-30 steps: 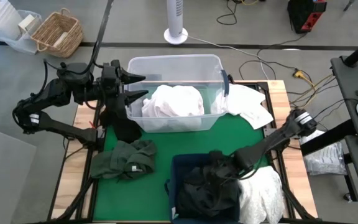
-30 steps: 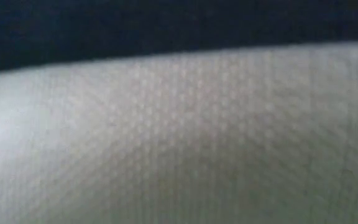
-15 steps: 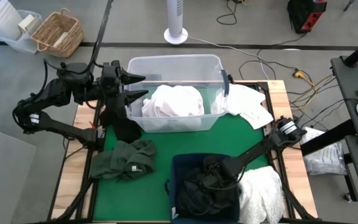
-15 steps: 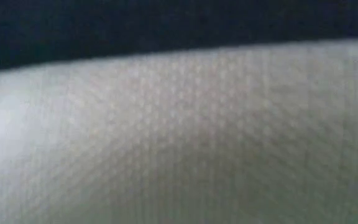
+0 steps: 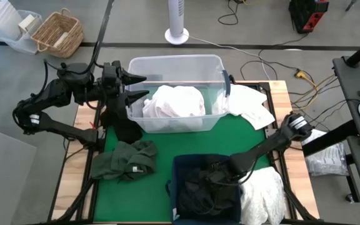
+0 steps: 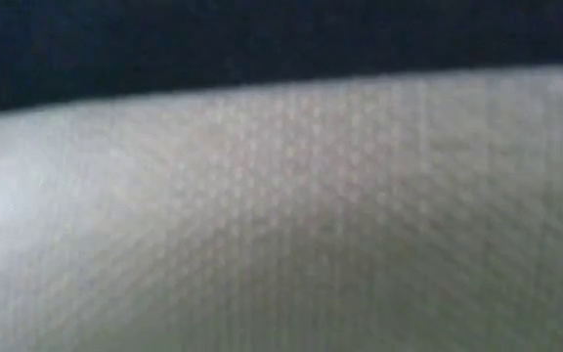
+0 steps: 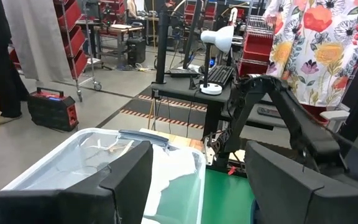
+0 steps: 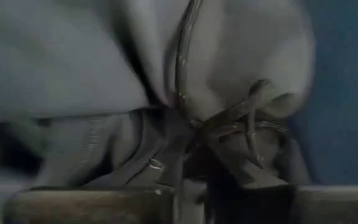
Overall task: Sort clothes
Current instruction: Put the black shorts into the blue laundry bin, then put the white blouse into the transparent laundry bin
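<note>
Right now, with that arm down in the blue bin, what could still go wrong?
The right gripper sits low among the dark clothes in the navy bin; cloth might snag on it and be dragged back out as it lifts. A white garment lies against the bin beside that arm, so it could be pulled in with the darks. White fabric also fills the low view, so nothing on the table shows from there.

Around my table point(image 5: 85, 117) the floor point(image 5: 261, 28) is grey, with cables lying on it. A white fan base point(image 5: 176, 35) stands behind the table, and a wicker basket point(image 5: 58, 32) sits in the far left corner. My left wrist view shows red shelves point(image 7: 67, 37), a white desk lamp point(image 7: 219, 38), and a hanging flowered cloth point(image 7: 319, 46).
</note>
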`<control>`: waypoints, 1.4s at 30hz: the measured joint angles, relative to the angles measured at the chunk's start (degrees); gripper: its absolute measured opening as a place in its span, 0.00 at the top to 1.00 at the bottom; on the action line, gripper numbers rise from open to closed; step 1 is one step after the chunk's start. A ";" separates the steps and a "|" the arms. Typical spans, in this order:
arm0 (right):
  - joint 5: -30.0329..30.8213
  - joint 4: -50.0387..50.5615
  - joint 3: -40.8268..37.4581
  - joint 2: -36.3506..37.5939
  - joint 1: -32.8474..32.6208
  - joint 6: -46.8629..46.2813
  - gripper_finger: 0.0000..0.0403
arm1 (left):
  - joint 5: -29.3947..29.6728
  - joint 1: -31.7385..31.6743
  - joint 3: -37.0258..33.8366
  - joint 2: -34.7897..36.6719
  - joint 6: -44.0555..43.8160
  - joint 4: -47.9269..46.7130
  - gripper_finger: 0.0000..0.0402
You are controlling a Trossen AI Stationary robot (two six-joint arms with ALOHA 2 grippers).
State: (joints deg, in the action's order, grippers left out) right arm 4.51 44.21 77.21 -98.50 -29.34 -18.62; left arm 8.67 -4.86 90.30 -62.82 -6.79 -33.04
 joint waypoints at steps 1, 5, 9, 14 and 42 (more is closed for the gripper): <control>0.00 0.33 0.01 0.84 0.00 -0.96 0.82 | 0.00 0.00 0.00 0.00 0.00 0.00 0.42; 0.00 1.88 0.00 3.64 0.00 -3.90 0.69 | 0.00 0.00 0.00 0.00 0.02 -0.02 0.42; -0.02 4.46 0.02 7.25 0.00 -6.50 0.57 | 0.00 0.00 0.00 0.00 0.14 -0.12 0.42; 0.01 5.58 0.00 12.85 0.00 -10.85 0.49 | -0.02 0.00 0.00 0.02 0.02 -1.65 0.42; 2.38 32.20 0.02 29.80 -2.58 -21.14 0.50 | -6.85 0.07 0.00 -0.07 -4.76 -12.98 0.42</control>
State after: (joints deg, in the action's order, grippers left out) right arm 6.90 76.41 77.23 -68.70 -31.92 -39.76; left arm 1.81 -4.80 90.30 -62.89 -11.55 -46.01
